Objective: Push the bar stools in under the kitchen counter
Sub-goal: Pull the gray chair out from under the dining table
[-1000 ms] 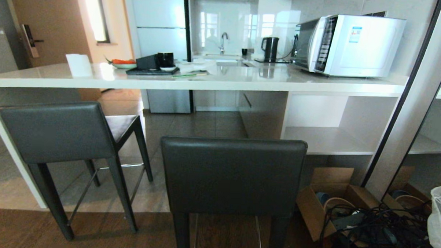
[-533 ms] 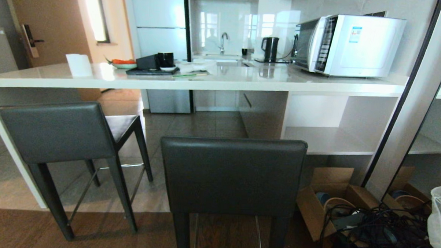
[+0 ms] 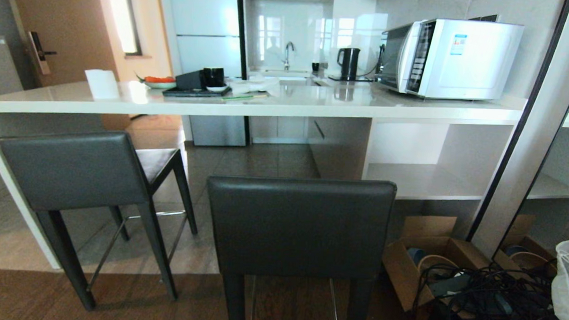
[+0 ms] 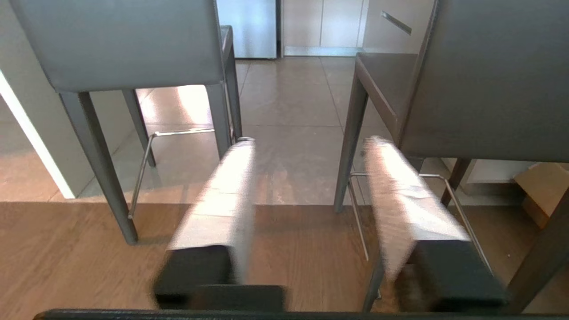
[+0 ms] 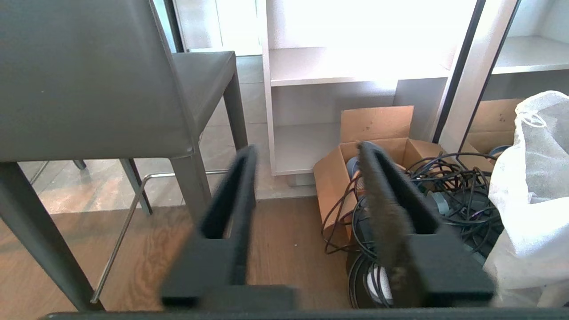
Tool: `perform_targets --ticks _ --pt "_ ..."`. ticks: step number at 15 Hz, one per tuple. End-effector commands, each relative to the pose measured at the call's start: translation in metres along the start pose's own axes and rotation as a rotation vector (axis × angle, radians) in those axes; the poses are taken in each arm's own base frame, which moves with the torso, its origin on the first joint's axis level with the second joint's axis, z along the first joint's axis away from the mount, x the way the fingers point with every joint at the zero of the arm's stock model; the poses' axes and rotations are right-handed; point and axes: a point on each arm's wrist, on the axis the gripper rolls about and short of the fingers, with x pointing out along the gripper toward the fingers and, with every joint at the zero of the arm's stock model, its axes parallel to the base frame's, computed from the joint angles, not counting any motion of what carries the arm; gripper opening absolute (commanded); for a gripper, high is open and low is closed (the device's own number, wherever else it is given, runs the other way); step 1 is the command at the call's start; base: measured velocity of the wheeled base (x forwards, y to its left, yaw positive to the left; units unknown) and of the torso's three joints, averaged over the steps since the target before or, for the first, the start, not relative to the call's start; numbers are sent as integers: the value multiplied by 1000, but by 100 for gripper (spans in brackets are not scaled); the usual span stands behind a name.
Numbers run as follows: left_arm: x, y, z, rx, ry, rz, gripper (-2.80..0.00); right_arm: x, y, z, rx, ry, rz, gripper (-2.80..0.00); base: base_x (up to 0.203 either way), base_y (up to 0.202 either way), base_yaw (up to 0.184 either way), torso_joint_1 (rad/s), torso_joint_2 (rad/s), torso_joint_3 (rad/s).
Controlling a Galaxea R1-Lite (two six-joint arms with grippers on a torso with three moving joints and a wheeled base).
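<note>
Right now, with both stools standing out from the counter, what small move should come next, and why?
Probably drive forward to the nearer stool: its backrest faces the robot, well short of the counter, and the left gripper and right gripper hang empty, touching nothing.

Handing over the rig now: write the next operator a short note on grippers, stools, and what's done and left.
Left gripper: open, empty, low between the two stools.
Right gripper: open, empty, low beside the nearer stool, facing a cardboard box of cables.
Left dark grey stool with low backrest: seat partly under the glossy white kitchen counter, backrest still outside.
Nearer matching stool: fully clear of the counter, right in front of the robot.
Done: nothing visibly.
Left: push both stools in.
</note>
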Motion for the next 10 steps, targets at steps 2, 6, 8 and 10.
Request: perform_targets --ticks 2,6,8,10 --pt "1 0 -2 0 9 0 -280 1 0 -3 0 11 0 -280 0 0 0 0 0 0" --pt "1 0 -3 -9 8 2 -280 1 0 -3 0 11 0 -280 0 0 0 0 0 0" --pt "1 0 -2 -11 6 1 -280 1 0 -3 0 11 0 -280 0 0 0 0 0 0" --pt "1 0 -2 -11 6 2 -280 1 0 -2 0 10 0 -280 0 0 0 0 0 0"
